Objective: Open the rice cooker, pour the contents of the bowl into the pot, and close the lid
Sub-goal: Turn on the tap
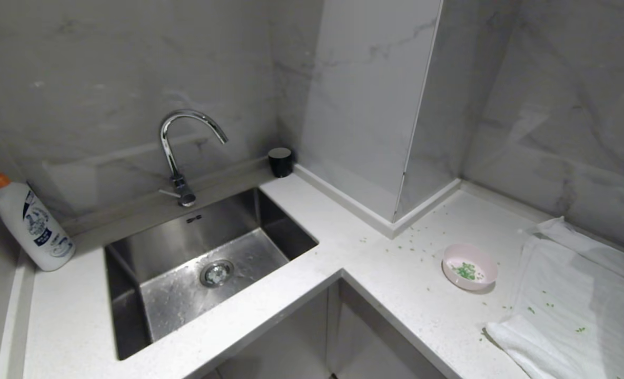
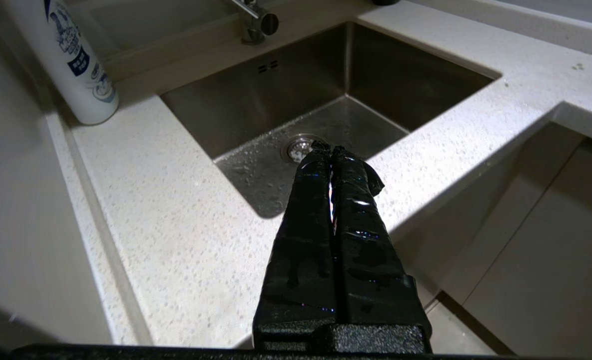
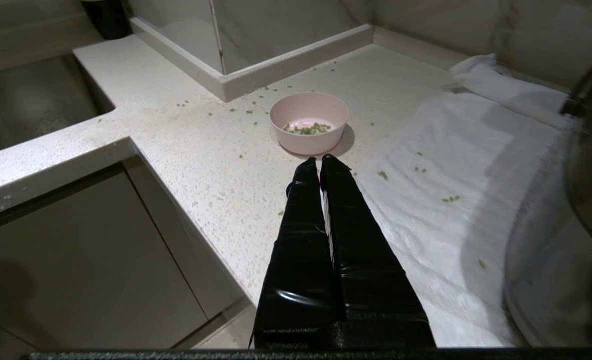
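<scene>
Nearest, both arms hang short of the white counter [image 1: 301, 226]. The left gripper [image 2: 329, 149] has its fingers pressed together on nothing, in front of the steel sink [image 1: 132, 252]. The right gripper [image 3: 319, 161] is likewise clenched and empty, pointing at the pink bowl [image 1: 469, 267], not touching it. The bowl stands on the counter's right part just beside a white towel [image 1: 570, 300], green bits [image 1: 466, 270] lying inside it. Farther left, a faucet [image 1: 182, 152] rises behind the sink, a white bottle [image 1: 30, 223] stands at far left, and a small black cup [image 1: 280, 161] sits against the wall.
</scene>
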